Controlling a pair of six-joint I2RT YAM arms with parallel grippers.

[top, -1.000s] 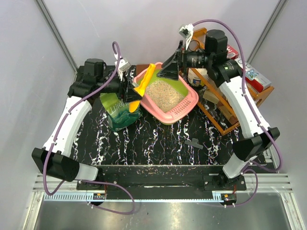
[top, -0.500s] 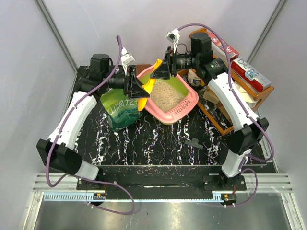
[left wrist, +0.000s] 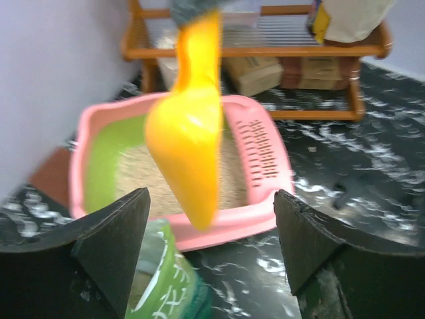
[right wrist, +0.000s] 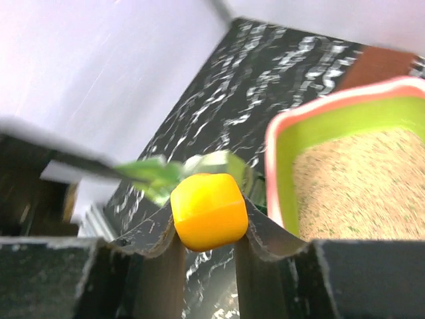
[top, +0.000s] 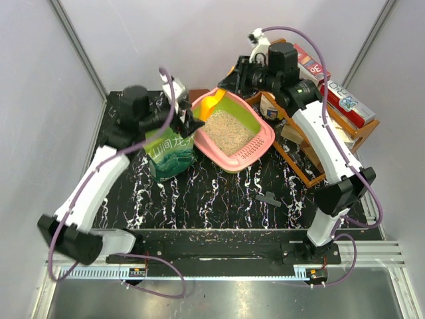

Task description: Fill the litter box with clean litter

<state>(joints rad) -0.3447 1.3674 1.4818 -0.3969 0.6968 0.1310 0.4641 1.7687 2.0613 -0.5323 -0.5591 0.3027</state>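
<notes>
here, right end effector (right wrist: 210,224) pinches the scoop (left wrist: 187,129) by its handle; bowl points at the spread left end effector (left wrist: 211,199), litter box (left wrist: 263,154) below.

My left arm (top: 99,173) and right arm (top: 329,143) are a matched pair. Each has glossy white shell links joined by bulky black motor housings, and the biggest black block sits farthest back from the hand, above a flat black base plate (top: 302,252). Just behind the left hand (left wrist: 211,199) I see a small white connector block (top: 174,88), with the same behind the right hand (right wrist: 209,216), and from each block a purple cable (top: 292,28) arcs up and trails back along the arm. The fingers (left wrist: 109,246) are matte black wedges, broad at the root, with slightly ragged, notched inner edges.
</notes>
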